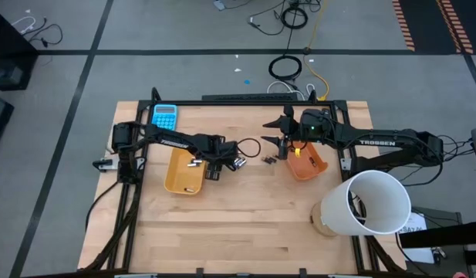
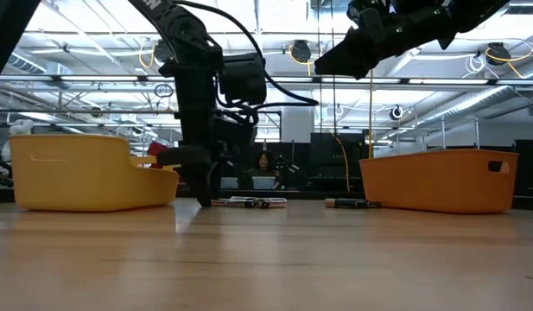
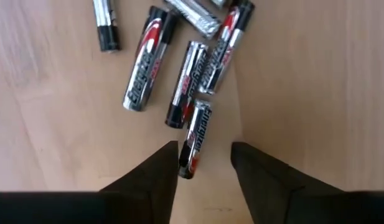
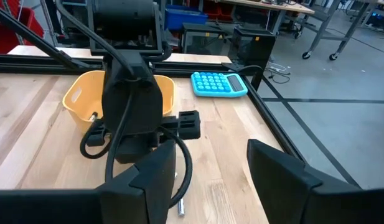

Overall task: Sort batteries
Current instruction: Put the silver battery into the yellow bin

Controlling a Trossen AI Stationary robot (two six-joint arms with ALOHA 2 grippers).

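Several batteries [image 3: 193, 74], silver with black and red labels, lie loose on the wood between a yellow tray [image 1: 183, 171] and an orange tray [image 1: 307, 162]. My left gripper [image 3: 204, 163] is open and points down at the table. Its fingertips stand on either side of the dark end of the nearest battery [image 3: 195, 138]; I cannot tell whether they touch it. It reaches the table top beside the batteries [image 2: 249, 203] in the low view. My right gripper [image 4: 210, 180] is open and raised above the orange tray's far side [image 2: 335, 56], holding nothing.
A blue calculator [image 1: 165, 116] lies at the far left corner of the table. A large white cylinder [image 1: 367, 202] stands at the near right. Two more batteries [image 2: 352, 204] lie beside the orange tray [image 2: 439, 180]. Bare wood stretches along the near side.
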